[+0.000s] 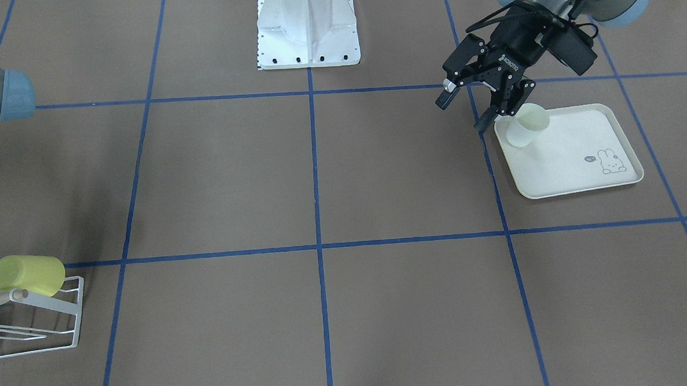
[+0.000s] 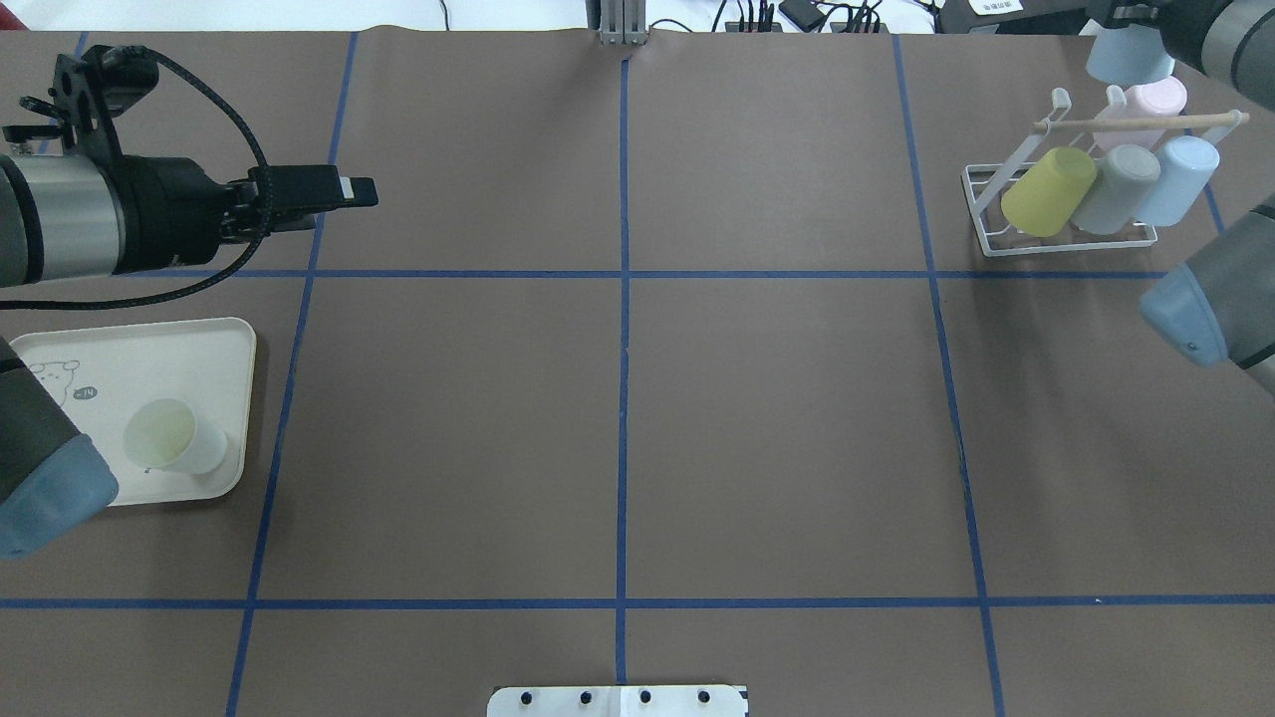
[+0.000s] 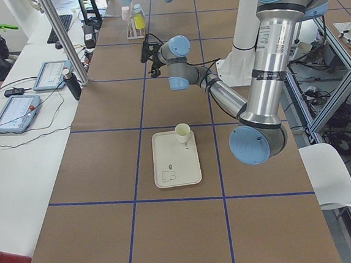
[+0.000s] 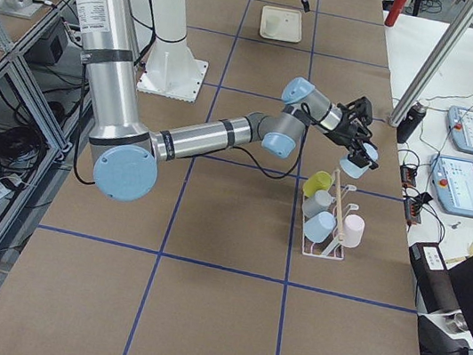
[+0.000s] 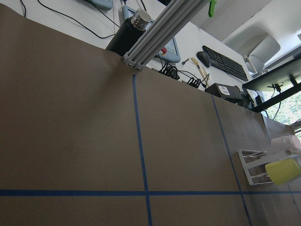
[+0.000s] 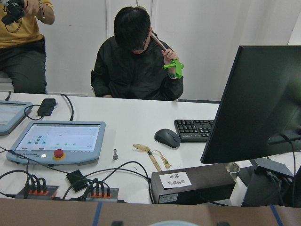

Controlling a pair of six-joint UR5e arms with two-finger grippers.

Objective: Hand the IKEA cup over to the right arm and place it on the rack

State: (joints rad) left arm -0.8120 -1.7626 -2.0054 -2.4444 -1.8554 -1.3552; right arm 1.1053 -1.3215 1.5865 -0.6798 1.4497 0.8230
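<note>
We record black right end effector [image 4: 359, 152] clamped on pale-blue plastic cup [image 2: 1128, 58], cup just above small white wire rack [image 2: 1056, 239], black left end effector [image 1: 464, 110] spread wide, well apart from rack.

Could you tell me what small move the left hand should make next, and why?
Probably bring the left hand over the white cup on the rabbit tray and start lowering. Its jaws stand open and empty, the hand hangs apart from the cup, and the cup stands upright, mouth up.
</note>
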